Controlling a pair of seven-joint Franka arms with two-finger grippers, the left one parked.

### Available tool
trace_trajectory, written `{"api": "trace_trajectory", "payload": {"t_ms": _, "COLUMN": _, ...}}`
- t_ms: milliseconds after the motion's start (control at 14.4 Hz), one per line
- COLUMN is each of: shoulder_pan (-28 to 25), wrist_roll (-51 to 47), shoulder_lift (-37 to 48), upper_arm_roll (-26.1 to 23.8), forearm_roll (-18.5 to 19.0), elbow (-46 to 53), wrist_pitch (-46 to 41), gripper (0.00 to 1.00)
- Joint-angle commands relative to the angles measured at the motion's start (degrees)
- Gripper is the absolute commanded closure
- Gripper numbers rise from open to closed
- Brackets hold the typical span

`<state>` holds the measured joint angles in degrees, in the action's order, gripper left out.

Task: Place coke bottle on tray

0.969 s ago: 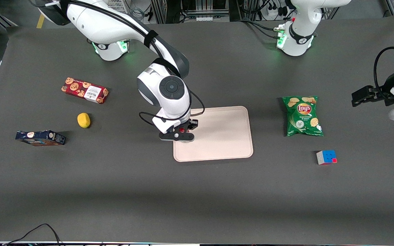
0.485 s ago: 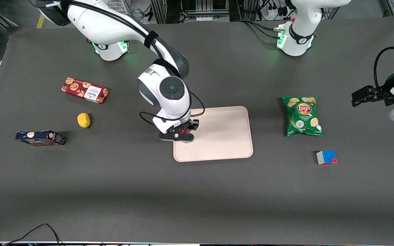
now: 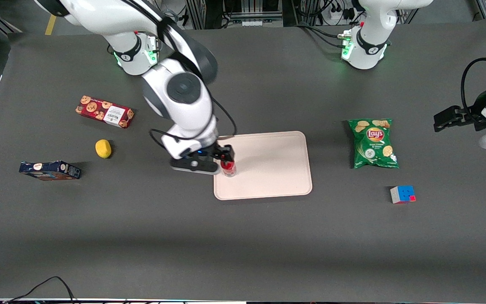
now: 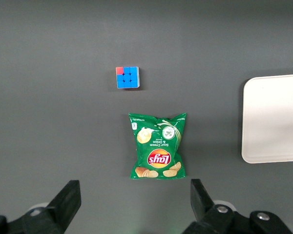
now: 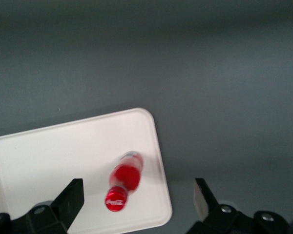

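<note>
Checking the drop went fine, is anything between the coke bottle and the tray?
Nothing visible. The bottle stands upright on the tray, near the edge toward the working arm's end. The gripper is open above it, fingers apart from it.

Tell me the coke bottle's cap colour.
Red, on the coke bottle; clearest in the right wrist view.

Legible markings as I read them from my station: "Lay's" in the red-and-yellow roundel on the green chip bag (image 3: 373, 143), lying toward the parked arm's end of the table; its smaller flavour line reads "Sour Cream & Onion". White Coca-Cola script on the red cap of the coke bottle (image 5: 124, 179), which stands on the tray (image 3: 276, 169) near the tray edge facing the working arm. The red cookie box (image 3: 104, 111) carries a white label whose print I cannot read.
</note>
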<state>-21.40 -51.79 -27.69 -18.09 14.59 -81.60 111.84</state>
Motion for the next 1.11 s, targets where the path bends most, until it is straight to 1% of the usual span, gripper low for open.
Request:
{"api": "trace_trajectory", "payload": {"t_ms": 0, "shoulder_pan": 6.62, "wrist_roll": 9.66, "shoulder_lift": 12.1, "upper_arm_roll": -0.98, "forearm_roll": -3.75, "elbow": -4.96, "wrist_pitch": -3.29, "gripper": 0.0}}
{"api": "trace_trajectory", "payload": {"t_ms": 138, "shoulder_pan": 9.53, "wrist_roll": 16.94, "shoulder_lift": 18.43, "upper_arm_roll": 0.24, "forearm_roll": -7.01, "elbow": -8.9, "wrist_pitch": -3.47, "gripper": 0.0}}
{"api": "trace_trajectory", "payload": {"t_ms": 346, "shoulder_pan": 10.33, "wrist_roll": 28.37, "shoulder_lift": 26.96, "upper_arm_roll": 8.13, "forearm_roll": -14.13, "elbow": -15.67, "wrist_pitch": -3.56, "gripper": 0.0}}
{"api": "trace_trajectory", "payload": {"t_ms": 485, "shoulder_pan": 10.68, "wrist_roll": 33.13, "shoulder_lift": 31.45, "upper_arm_roll": 12.97, "forearm_roll": -16.51, "elbow": -19.63, "wrist_pitch": -3.91, "gripper": 0.0}}
{"api": "trace_trajectory", "payload": {"t_ms": 623, "shoulder_pan": 11.03, "wrist_roll": 39.63, "shoulder_lift": 34.62, "upper_arm_roll": 17.81, "forearm_roll": -17.13, "elbow": -22.54, "wrist_pitch": -4.96, "gripper": 0.0}}
{"api": "trace_trajectory", "payload": {"t_ms": 762, "shoulder_pan": 11.3, "wrist_roll": 43.94, "shoulder_lift": 35.68, "upper_arm_roll": 21.85, "forearm_roll": -17.14, "elbow": -22.81, "wrist_pitch": -8.72, "gripper": 0.0}}
{"api": "trace_trajectory", "payload": {"t_ms": 969, "shoulder_pan": 11.38, "wrist_roll": 51.77, "shoulder_lift": 36.39, "upper_arm_roll": 26.78, "forearm_roll": -17.14, "elbow": -22.46, "wrist_pitch": -11.82, "gripper": 0.0}}
{"api": "trace_trajectory", "payload": {"t_ms": 1038, "shoulder_pan": 11.38, "wrist_roll": 52.39, "shoulder_lift": 36.3, "upper_arm_roll": 27.14, "forearm_roll": -17.05, "elbow": -21.85, "wrist_pitch": -12.6, "gripper": 0.0}}
